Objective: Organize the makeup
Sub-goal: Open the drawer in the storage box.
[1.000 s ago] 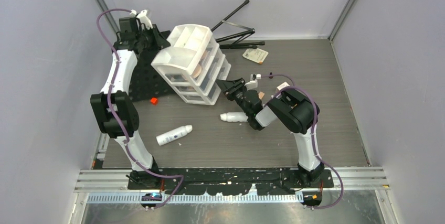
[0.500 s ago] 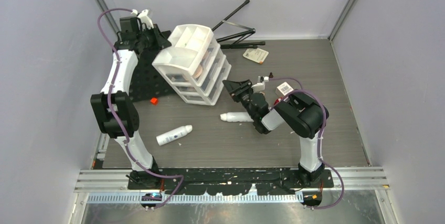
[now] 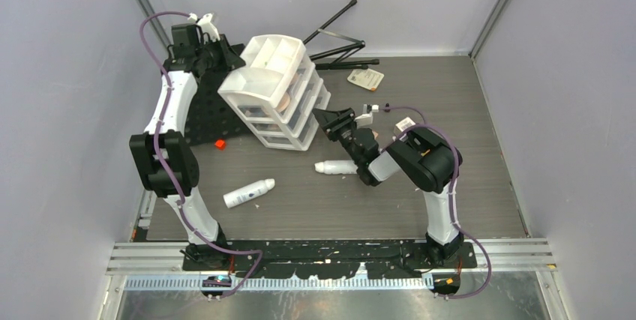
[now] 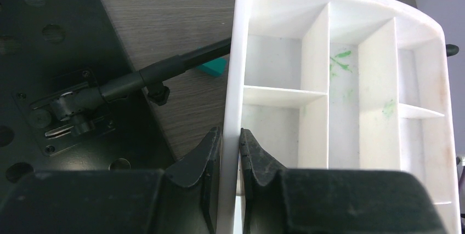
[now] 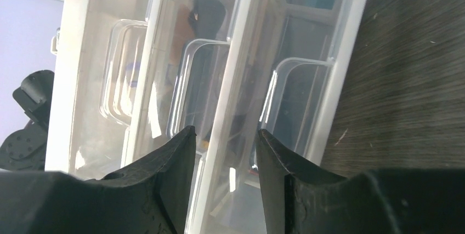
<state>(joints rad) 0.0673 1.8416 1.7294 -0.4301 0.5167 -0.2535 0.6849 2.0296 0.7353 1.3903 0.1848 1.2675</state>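
Showing a dark wood-grain surface (image 3: 450,110) walled in pale grey. Carries a black pegboard (image 3: 202,110) along the left edge and, just beside it, a white drawer unit (image 3: 281,129) with clear drawers, set askew to the surface's edges. Bears a white divided tray (image 4: 316,47) on top, its compartments bare but for green smears. Grips the tray's near wall with the left jaws, clenched on it from both sides. Holds the right jaws parted just in front of the clear drawer fronts (image 5: 203,80), with a white rail between two drawers seen through the gap; cannot tell whether touching. Has a black folded tripod (image 3: 334,35) at the back, behind the unit. Finds the makeup scattered: one white bottle (image 3: 249,192) lying on its side on bare surface near the left arm, a second white bottle (image 3: 334,167) lying just beside the right forearm, a peach round shape (image 3: 284,100) dimly visible inside an upper drawer, and a pale flat card-like piece (image 3: 365,77) at the back, well apart from the bottles. Shows a small red block (image 3: 220,143) at the pegboard's near corner
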